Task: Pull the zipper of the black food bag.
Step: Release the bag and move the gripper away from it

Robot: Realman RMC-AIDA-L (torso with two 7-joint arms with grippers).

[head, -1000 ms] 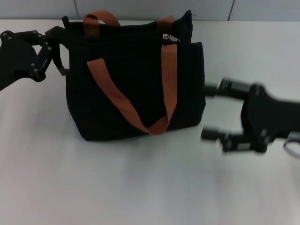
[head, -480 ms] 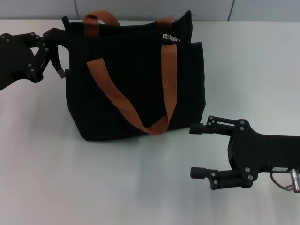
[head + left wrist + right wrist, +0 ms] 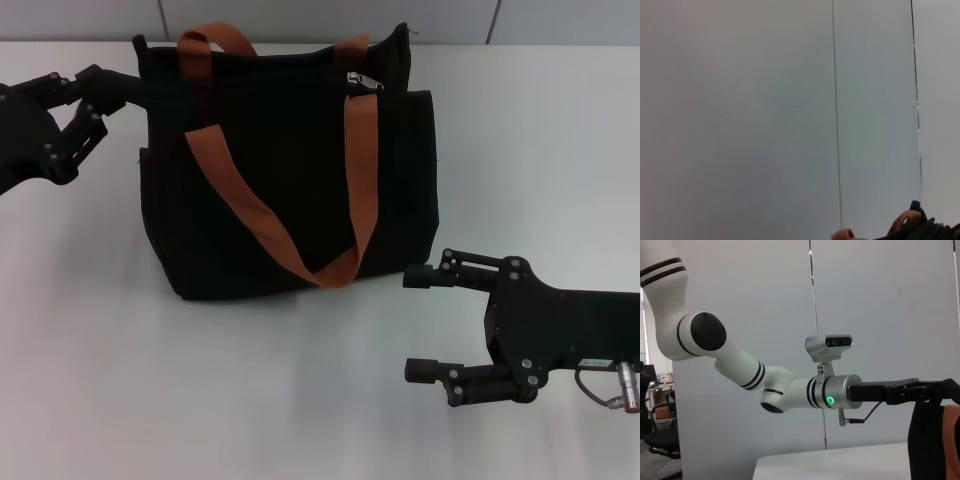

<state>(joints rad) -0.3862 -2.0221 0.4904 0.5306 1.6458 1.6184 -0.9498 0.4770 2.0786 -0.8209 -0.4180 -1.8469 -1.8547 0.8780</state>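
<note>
The black food bag (image 3: 280,180) stands upright in the middle of the white table, its rust-orange handles (image 3: 270,225) hanging down its front. The silver zipper (image 3: 362,80) pull lies on the bag's top edge toward its right end. My left gripper (image 3: 118,98) is at the bag's upper left corner and touches it there. The right wrist view shows that left gripper (image 3: 932,389) reaching the top corner of the bag (image 3: 925,440). My right gripper (image 3: 412,324) hovers open in front of the bag's lower right corner, holding nothing.
The white table (image 3: 200,400) stretches around the bag, and a grey panelled wall (image 3: 320,18) runs behind it. The left wrist view shows mostly wall (image 3: 765,110), with a bit of the bag (image 3: 927,231) at its edge.
My right gripper dropped toward the table's front a second ago and has since held still. My left gripper has shifted left, away from the bag's side, and now meets only its top corner.
</note>
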